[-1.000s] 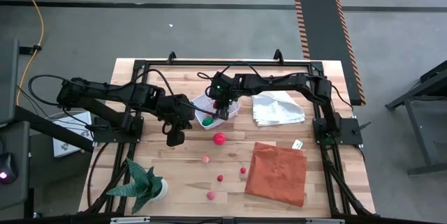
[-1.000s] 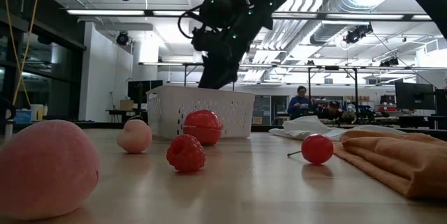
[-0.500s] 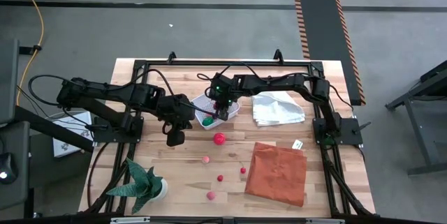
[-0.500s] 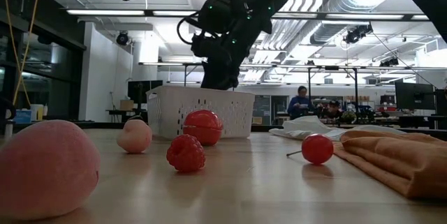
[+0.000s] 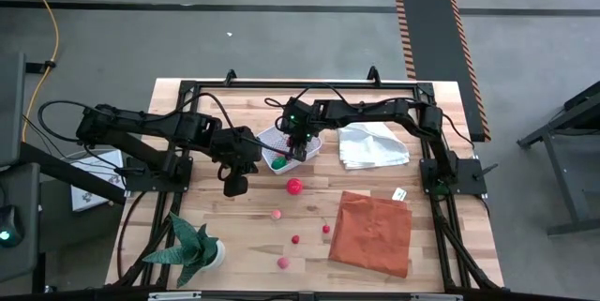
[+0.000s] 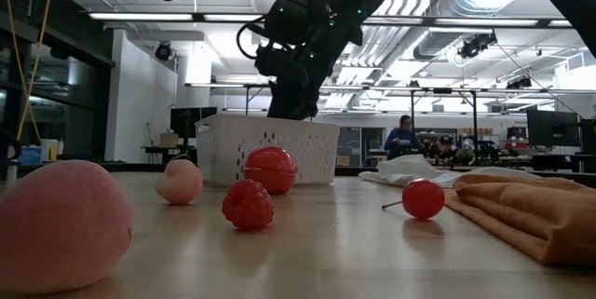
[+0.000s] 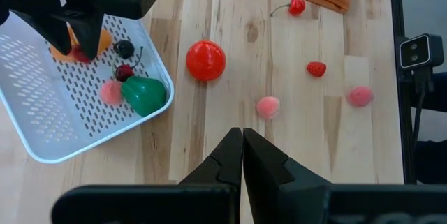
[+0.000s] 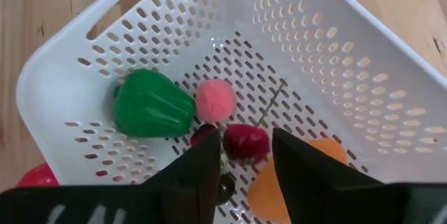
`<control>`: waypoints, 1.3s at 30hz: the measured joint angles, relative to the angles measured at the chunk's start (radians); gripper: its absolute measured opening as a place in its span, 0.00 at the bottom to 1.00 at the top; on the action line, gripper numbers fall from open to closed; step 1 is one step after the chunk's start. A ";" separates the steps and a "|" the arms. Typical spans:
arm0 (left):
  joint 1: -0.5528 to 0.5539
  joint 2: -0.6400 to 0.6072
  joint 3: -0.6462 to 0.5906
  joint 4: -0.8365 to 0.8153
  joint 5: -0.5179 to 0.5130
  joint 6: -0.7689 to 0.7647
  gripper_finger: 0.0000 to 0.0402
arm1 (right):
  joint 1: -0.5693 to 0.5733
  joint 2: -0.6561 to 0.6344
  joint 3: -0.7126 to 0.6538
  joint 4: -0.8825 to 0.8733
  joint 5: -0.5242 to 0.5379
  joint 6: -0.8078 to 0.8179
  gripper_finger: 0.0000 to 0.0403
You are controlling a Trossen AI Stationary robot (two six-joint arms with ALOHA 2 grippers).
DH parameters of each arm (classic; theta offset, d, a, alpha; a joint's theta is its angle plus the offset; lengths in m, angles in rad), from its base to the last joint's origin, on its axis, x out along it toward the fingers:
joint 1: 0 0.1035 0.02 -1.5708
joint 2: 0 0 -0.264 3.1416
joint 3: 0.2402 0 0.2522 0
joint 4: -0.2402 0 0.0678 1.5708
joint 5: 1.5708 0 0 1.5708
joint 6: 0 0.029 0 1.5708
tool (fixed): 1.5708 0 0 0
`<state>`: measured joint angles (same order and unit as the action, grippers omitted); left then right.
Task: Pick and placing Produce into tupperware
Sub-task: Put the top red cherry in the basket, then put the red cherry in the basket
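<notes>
Right now the right gripper (image 8: 241, 155) hangs low inside the white perforated plastic tub (image 8: 363, 63), its two dark fingers spread with a dark-red ball (image 8: 246, 142) lying loose on the tub floor between them. Beside that ball in the tub lie a green toy pepper (image 8: 150, 104), a pink ball (image 8: 214, 99) and an orange piece (image 8: 269, 192). Left of the tub, the left gripper (image 7: 242, 147) hovers pressed together over the wooden table (image 7: 209, 126), where a large red ball (image 7: 206, 60) lies just outside the tub.
</notes>
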<state>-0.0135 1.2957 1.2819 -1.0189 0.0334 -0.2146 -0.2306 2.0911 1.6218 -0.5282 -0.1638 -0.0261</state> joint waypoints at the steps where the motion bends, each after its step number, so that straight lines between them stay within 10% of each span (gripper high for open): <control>1: 0.000 0.000 0.000 0.000 0.000 0.000 0.01 | 0.000 0.000 0.000 0.000 0.000 0.000 0.30; 39: 0.000 0.000 0.000 0.256 0.001 0.057 0.01 | 0.021 -0.375 0.000 -0.378 0.138 -0.026 0.31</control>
<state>-0.0135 1.2957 1.2819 -0.7631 0.0341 -0.1574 -0.2096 1.7165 1.6218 -0.9064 -0.0255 -0.0517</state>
